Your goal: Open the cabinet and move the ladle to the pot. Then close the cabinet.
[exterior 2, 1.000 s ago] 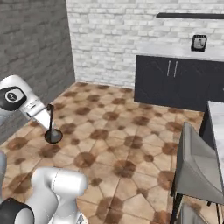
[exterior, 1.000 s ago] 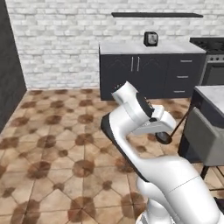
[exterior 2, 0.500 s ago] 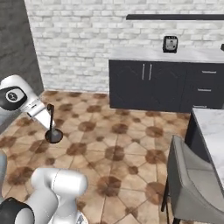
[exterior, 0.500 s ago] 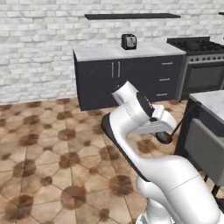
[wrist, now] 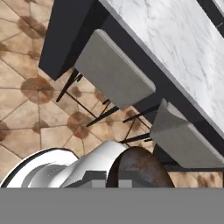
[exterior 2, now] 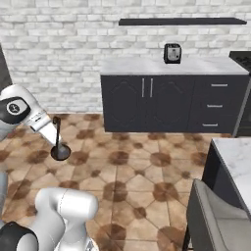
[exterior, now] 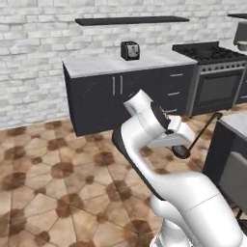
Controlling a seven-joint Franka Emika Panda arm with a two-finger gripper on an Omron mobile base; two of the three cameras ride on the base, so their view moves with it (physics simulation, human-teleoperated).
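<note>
My gripper (exterior: pixel 185 144) is shut on the ladle (exterior: pixel 202 132), a slim dark utensil, and holds it in the air over the tiled floor. Its small round bowl hangs just below my hand and its thin handle slants up to the right. From the right base view the ladle (exterior 2: pixel 58 142) stands nearly upright beside my gripper (exterior 2: pixel 53 138). The hand view has the ladle's round bowl (wrist: pixel 136 167) close at the bottom edge. The cabinet and the pot are out of view.
A black counter (exterior: pixel 96 65) with a toaster (exterior: pixel 129 50) runs along the brick wall, with a stove (exterior: pixel 207 53) at its right end. A marble-topped island (exterior 2: pixel 238 157) with grey stools (wrist: pixel 114 70) stands close on my right. Open tiled floor lies ahead.
The whole picture has slid left as the base turns right, bringing the counter, toaster and stove further into view. The arm keeps its pose with the ladle still gripped.
</note>
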